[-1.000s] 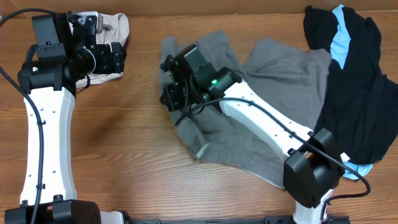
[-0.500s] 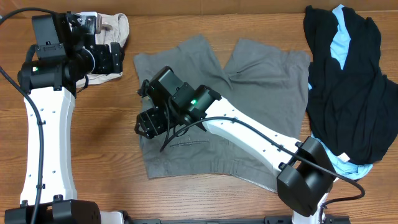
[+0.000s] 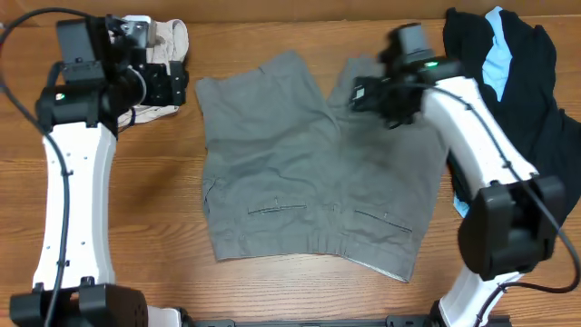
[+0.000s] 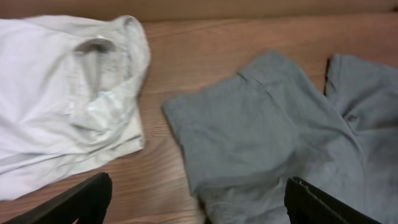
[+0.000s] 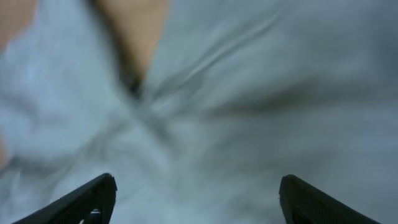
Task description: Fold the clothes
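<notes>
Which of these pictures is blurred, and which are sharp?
Right wrist view: heavily smeared, the grey shorts reduced to streaks. Overhead view: cloth sharp, only the right gripper smudged. Left wrist view: fairly crisp, folds in the cream garment readable, light soft and even.

The light is soft and even from above, with no glare on the counter (image 3: pixel 154 236). In the overhead view my right pincer (image 3: pixel 365 94) is smeared by motion. My right wrist view is all blurred; the grey shorts (image 5: pixel 249 93) are only streaks. The left wrist view is sharp.
</notes>
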### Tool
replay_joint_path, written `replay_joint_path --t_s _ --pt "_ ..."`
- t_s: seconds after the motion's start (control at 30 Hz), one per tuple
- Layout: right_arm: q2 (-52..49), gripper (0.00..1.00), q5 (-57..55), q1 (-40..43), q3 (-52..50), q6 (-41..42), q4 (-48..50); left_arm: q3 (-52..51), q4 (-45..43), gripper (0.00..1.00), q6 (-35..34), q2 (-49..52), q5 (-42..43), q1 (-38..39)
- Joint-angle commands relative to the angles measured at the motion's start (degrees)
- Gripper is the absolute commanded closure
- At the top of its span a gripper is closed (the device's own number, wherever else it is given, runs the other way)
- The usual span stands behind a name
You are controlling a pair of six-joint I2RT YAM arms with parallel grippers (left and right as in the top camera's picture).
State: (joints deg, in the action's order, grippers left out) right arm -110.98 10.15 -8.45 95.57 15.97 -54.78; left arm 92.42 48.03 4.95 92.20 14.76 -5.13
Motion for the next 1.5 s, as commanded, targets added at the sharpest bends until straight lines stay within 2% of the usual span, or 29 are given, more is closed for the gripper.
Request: replay_joint_path --t_s 0.0,0.13,0.33,0.7,1.03,1.13,1.2,1.33,1.47 --pt "-2.5 0.16 -1.1 4.2 -1.3 -4.3 5.1 1.4 -0.5 0.10 1.5 3.6 0.1 2.3" --pt "-8.0 0.27 -1.1 7.8 -1.3 -7.1 14.5 1.4 -0.9 0.14 1.5 7.5 0.1 4.3" --pt "-14.4 0.36 -1.9 7.8 -1.3 -8.5 21.7 1.4 -0.9 0.14 1.5 9.8 0.1 5.6" --pt "-24.9 0.38 -0.8 7.2 -1.3 -6.6 32.6 1.4 -1.9 0.13 1.5 10.1 0.1 5.6" --pt "-29.6 0.37 2.3 1.4 -1.2 -6.5 49.5 1.4 -3.2 0.14 1.5 10.1 0.1 5.6" --pt "-29.6 0.26 1.5 1.0 1.5 -3.7 47.9 1.4 -3.3 0.13 1.5 10.1 0.1 5.6" --pt "-28.0 0.21 1.6 2.1 5.6 -2.4 41.0 1.4 -3.4 0.13 1.5 10.1 0.1 5.6" --pt "-22.7 0.00 1.6 4.9 14.1 -2.4 24.1 1.9 -3.8 0.12 1.5 10.0 0.1 5.6" --pt "-16.3 0.00 1.7 7.5 19.9 -2.4 10.3 3.1 -3.7 0.12 1.5 10.0 0.1 5.6"
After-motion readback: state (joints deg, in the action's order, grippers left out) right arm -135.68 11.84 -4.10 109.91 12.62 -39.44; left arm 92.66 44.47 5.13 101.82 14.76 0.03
